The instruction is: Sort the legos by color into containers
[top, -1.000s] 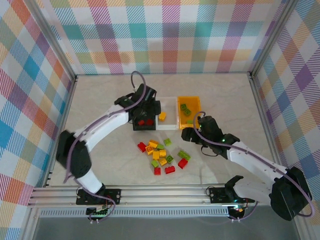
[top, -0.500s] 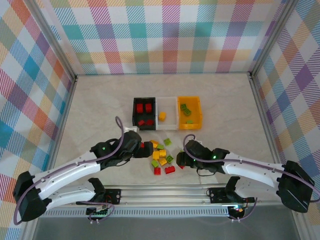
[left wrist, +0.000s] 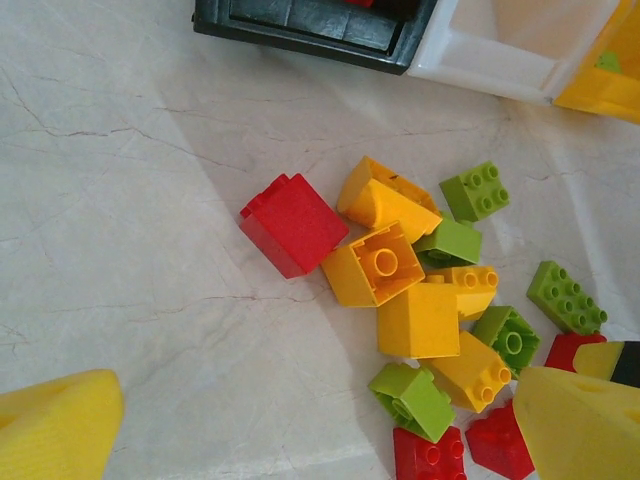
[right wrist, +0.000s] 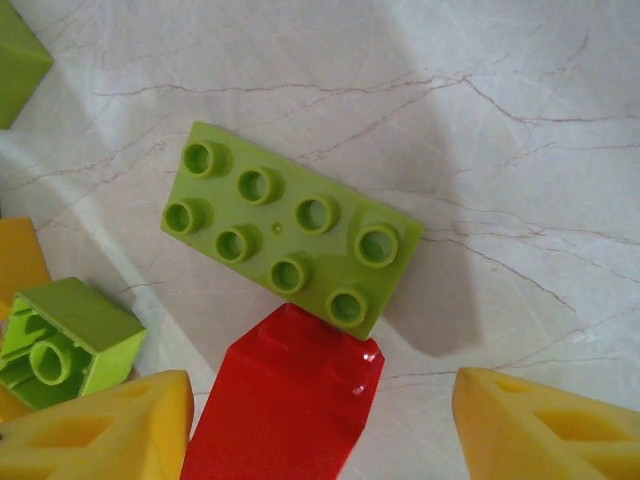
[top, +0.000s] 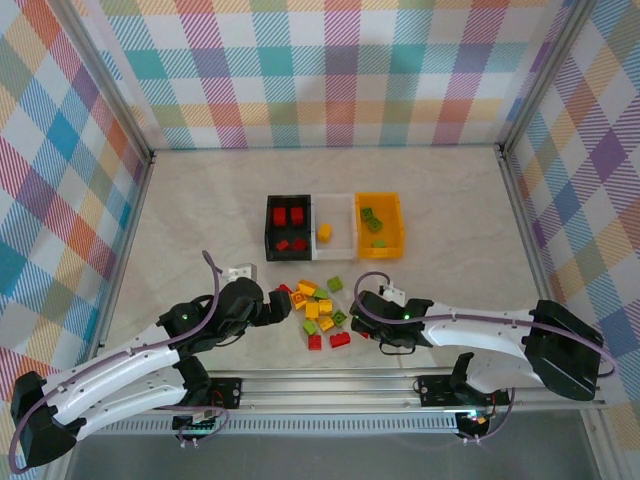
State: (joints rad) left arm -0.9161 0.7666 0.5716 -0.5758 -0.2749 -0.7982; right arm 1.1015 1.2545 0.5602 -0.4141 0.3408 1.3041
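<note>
Eight or so legos binned, the larger share loose: early-to-middle of the sort, by my estimate.

Bench [top: 200,200]: marble-look top, both arms reaching in from the near edge.

Containers [top: 335,254]: a row of three about mid-bench.
- black bin [top: 268,228]: about four red bricks
- white bin [top: 342,214]: one yellow-orange brick
- orange bin [top: 398,226]: about three lime green bricks

No colour mixing seen in any bin.

Loose pile [top: 320,310]: lies between the row and the near edge. It mixes red, yellow-orange and green, and all of it is left to sort.

Left fingers [left wrist: 55,430]: spread fully wide, holding nothing, over the pile's left side. The lone red brick [left wrist: 293,224] lies ahead, apart from them.

Right fingers [right wrist: 545,430]: about half apart at the pile's right side, straddling the tipped red brick [right wrist: 285,400]. Bench shows between that brick and one finger, so no grip yet.

Green eight-stud plate [right wrist: 290,240]: touching the tipped brick's far end. Judged a snag risk on the lift.
</note>
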